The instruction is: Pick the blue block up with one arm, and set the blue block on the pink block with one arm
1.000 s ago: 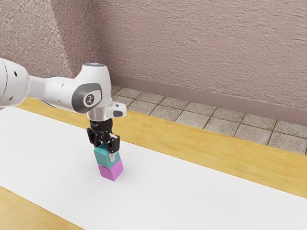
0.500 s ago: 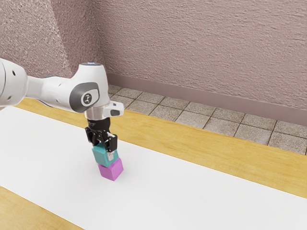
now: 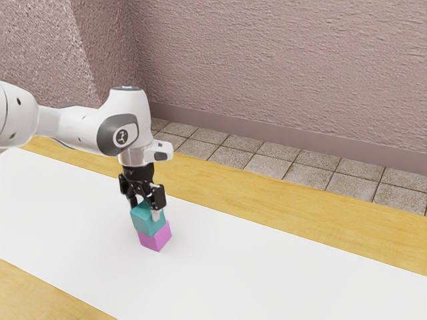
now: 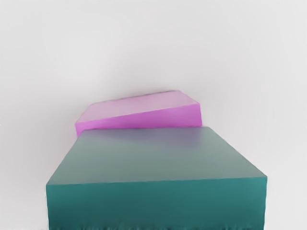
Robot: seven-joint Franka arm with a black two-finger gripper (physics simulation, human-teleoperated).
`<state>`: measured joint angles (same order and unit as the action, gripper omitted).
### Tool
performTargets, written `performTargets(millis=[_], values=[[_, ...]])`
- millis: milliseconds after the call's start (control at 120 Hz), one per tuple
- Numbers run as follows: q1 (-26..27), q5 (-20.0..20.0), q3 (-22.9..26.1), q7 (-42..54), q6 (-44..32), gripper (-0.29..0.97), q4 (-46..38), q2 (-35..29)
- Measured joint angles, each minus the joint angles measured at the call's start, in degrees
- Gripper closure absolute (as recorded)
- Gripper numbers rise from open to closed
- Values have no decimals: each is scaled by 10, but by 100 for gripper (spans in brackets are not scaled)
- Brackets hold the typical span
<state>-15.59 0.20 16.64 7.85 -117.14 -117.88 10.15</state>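
Observation:
The blue block [image 3: 145, 219], teal in colour, rests on top of the pink block [image 3: 154, 236] on the white table [image 3: 267, 267]. It sits a little off-centre on the pink one. My gripper [image 3: 144, 208] hangs straight down just above it, open, with the fingertips [image 3: 156, 215] flanking the block's upper part. In the wrist view the blue block [image 4: 158, 177] lies right under my hand, and the pink block [image 4: 144, 112] juts out from beneath its far edge.
A wooden strip [image 3: 300, 207] borders the white table surface on the far side, with a tiled floor [image 3: 320, 170] and a rough wall [image 3: 280, 60] beyond. Another wooden strip [image 3: 33, 297] runs along the near corner.
The blue block has settled down onto the pink block. My fingers have spread slightly and the hand has risen a little.

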Motion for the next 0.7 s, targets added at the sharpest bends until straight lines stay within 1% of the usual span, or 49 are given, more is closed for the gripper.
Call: performTargets(millis=[83,167,250,333,375,483,608,700], values=[[-1,0,2,1,2,4,-1,-23],[-2,-1,8,2,11,3,-4,-73],[0,-8,12,-2,39,2,-4,-135],[24,-13,13,-16,73,1,1,-179],[38,-14,13,-23,91,1,23,-194],[48,-15,19,-39,143,1,93,-196],[47,-12,31,-54,180,0,122,-188],[50,0,49,-63,196,0,155,-161]])
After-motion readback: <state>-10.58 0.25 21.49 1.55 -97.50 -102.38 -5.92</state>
